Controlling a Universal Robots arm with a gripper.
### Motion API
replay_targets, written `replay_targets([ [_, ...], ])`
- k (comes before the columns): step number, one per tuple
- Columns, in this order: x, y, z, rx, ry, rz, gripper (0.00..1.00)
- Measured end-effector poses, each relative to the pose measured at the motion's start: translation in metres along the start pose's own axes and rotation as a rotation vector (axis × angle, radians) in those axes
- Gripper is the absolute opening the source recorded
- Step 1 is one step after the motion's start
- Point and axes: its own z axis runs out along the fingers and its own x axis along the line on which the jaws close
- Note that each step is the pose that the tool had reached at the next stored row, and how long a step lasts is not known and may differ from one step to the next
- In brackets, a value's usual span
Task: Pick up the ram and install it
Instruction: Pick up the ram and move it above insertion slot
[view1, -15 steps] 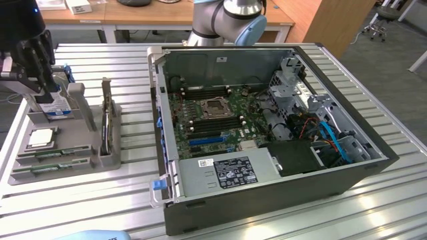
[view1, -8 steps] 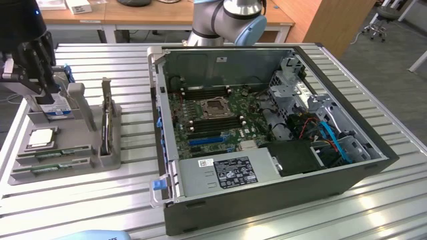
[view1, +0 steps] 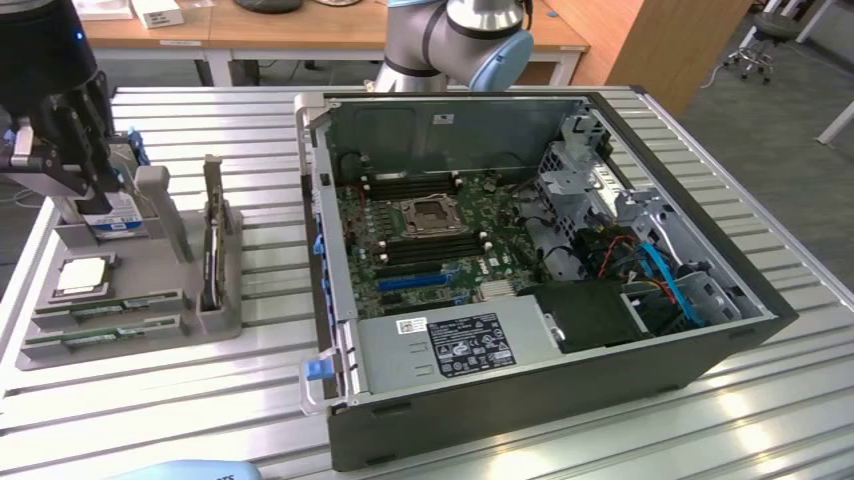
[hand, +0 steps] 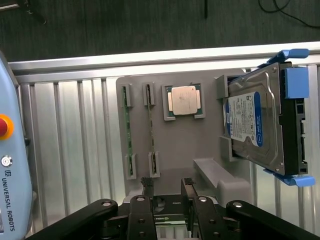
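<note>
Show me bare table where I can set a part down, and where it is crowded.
Bare slats of the table lie on the near side of the grey holder, and along the computer case on the exterior view's right. Crowded: the holder itself and the narrow strip between it and the case.

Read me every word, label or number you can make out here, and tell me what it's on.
"UNIVERSAL ROBOTS": on the pale blue pendant with the red button.
Blue label on the hard drive: too small to read.
Power supply sticker: too small to read.
Labels on the ram sticks: too small to read.
</note>
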Motion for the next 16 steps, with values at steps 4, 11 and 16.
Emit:
replay_targets([
  [4,0.000,-0.0001,0.0033,0.0000,0.0000,0.000,0.35],
  [11,0.000,-0.0003,0.0094,0.0000,0.0000,0.000,0.35],
  [16,0.000,-0.0004,0.0141,0.0001,0.0000,0.000,0.35],
])
